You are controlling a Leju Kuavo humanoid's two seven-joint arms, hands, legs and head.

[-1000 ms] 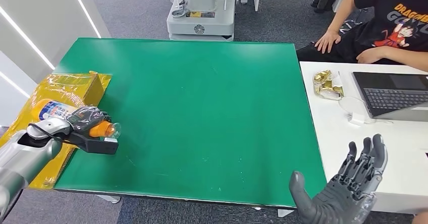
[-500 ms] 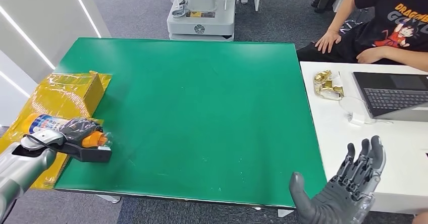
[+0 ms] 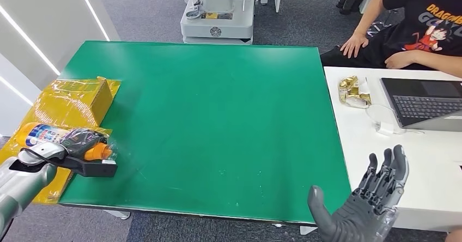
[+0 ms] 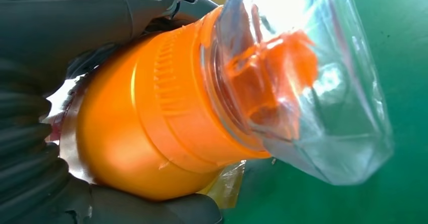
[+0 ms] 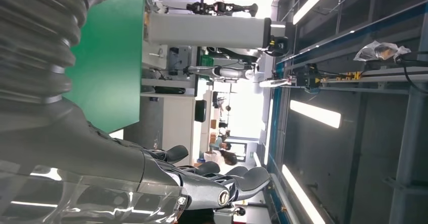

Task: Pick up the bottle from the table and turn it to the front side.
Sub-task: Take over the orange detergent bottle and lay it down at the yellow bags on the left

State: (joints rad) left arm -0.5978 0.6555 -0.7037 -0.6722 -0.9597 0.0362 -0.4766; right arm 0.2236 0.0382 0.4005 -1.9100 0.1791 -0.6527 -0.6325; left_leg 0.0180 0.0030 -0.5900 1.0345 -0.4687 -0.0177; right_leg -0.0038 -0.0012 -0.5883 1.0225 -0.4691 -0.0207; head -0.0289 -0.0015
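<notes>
bottle (image 3: 60, 138): orange w/ clear cap, lying sideways in left robot hand (image 3: 81, 141), over table's (image 3: 218, 106) front-left corner, cap end toward table centre
left robot hand: grasping bottle round neck end, fingers wrapped on it
right robot hand (image 3: 365, 204): released, fingers spread, holds nothing, off front-right corner
yellow box (image 3: 73, 100): at left edge, just beyond bottle
laptop (image 3: 425, 103): on white desk off right edge

Bright even overhead lighting, soft faint shadows on the green table (image 3: 218, 116), white glare blown out on the bottle's clear cap (image 4: 303, 67), ceiling light strips (image 5: 313, 114) overexposed, close foreground blurred
</notes>
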